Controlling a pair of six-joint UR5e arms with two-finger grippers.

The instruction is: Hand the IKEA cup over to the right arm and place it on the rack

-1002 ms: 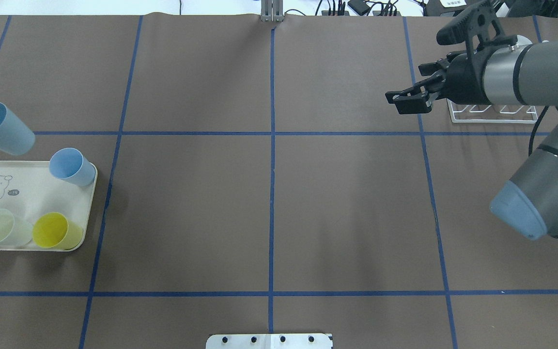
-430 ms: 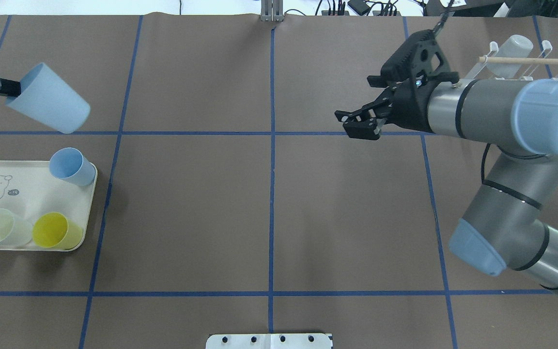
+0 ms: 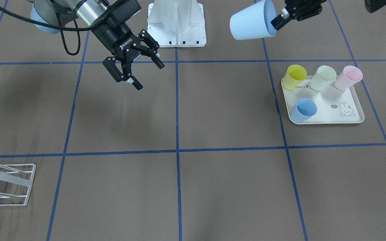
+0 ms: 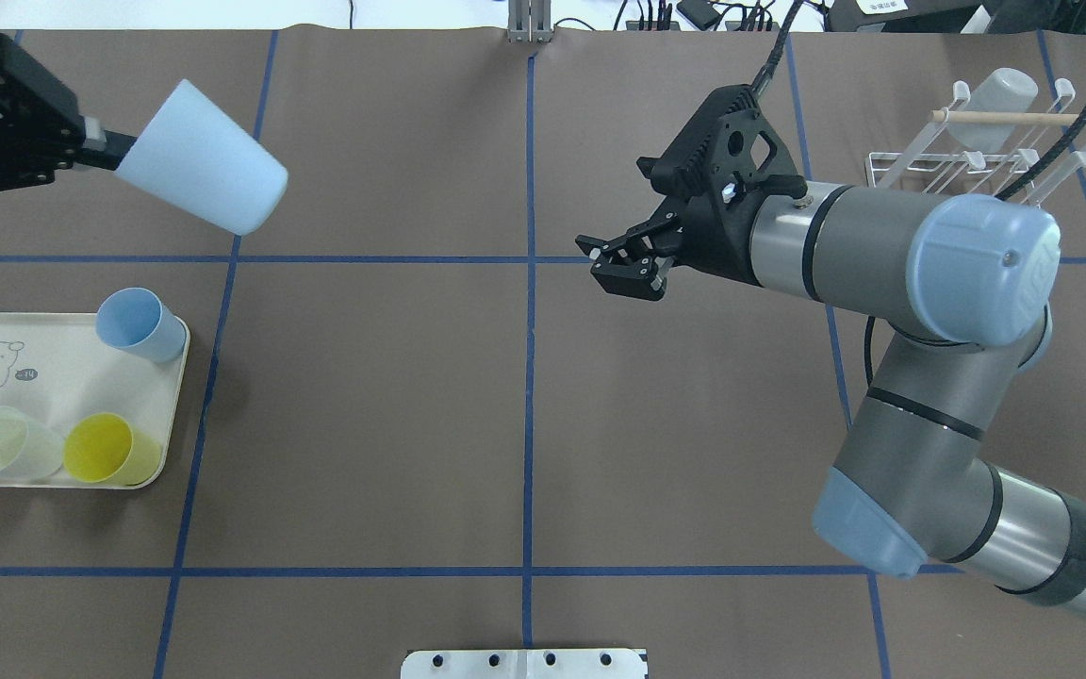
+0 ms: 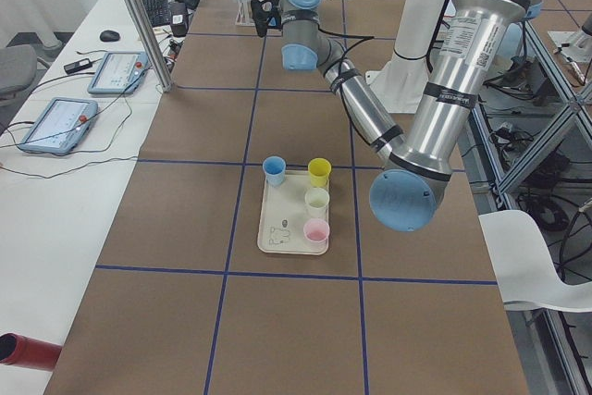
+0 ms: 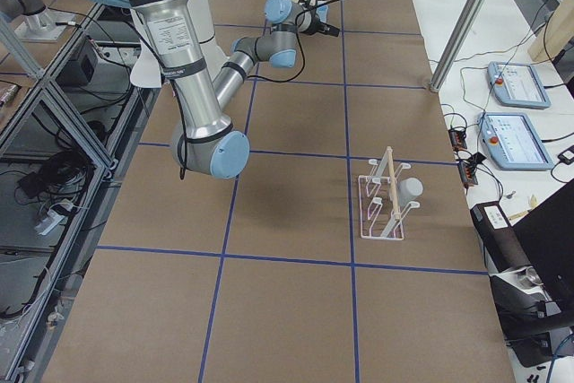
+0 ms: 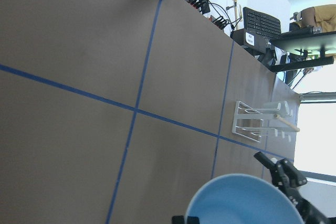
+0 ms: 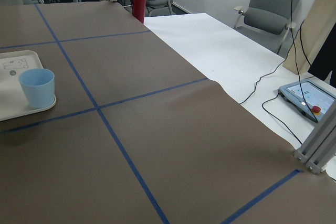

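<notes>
Tray (image 3: pixel 327 122) holds four cups (image 3: pixel 303 110), left claw (image 3: pixel 276 22) pinches one blue cup (image 3: pixel 250 22), right claw (image 3: pixel 148 76) spread.

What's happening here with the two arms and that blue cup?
The left gripper holds a light blue cup by its rim, tipped sideways in the air. The right gripper hangs open and empty near the table's middle, well apart from it, so no hand-over yet. The white rack stands at the table's right end; four other cups sit on a tray.
</notes>
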